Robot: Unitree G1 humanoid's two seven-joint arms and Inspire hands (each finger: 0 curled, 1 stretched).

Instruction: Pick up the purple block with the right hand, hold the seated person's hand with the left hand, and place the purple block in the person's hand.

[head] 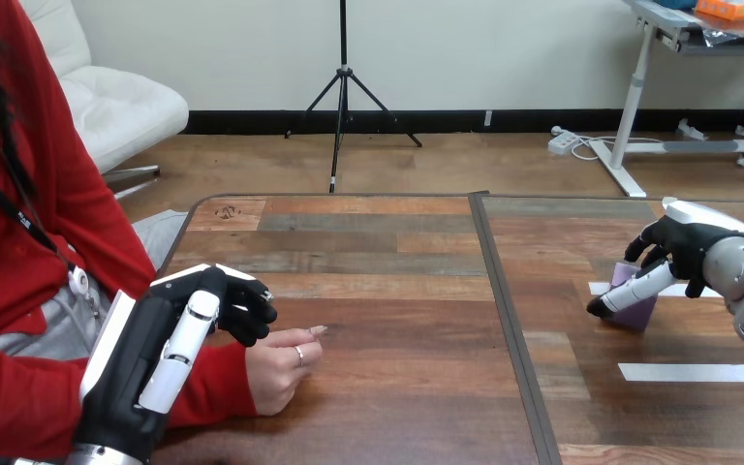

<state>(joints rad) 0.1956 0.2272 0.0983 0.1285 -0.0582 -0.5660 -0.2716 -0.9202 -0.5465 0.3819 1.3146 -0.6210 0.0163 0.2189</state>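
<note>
The purple block (637,308) is at the table's right side, by a white tape strip. My right hand (686,250) is shut on it: the thumb crosses its near face and the curled fingers reach over its top and far side. Whether the block rests on the table or is just off it, I cannot tell. The person's hand (281,370) lies on the table at the left, knuckles up and loosely closed. My left hand (160,339) is over the person's red sleeve and wrist, its tip touching the back of the person's hand.
A dark seam (509,320) splits the wooden table (397,291) into a left and a right half. Two white tape strips (693,372) lie on the right half near the block. The person's torso and red sleeve (19,397) take up the table's left edge.
</note>
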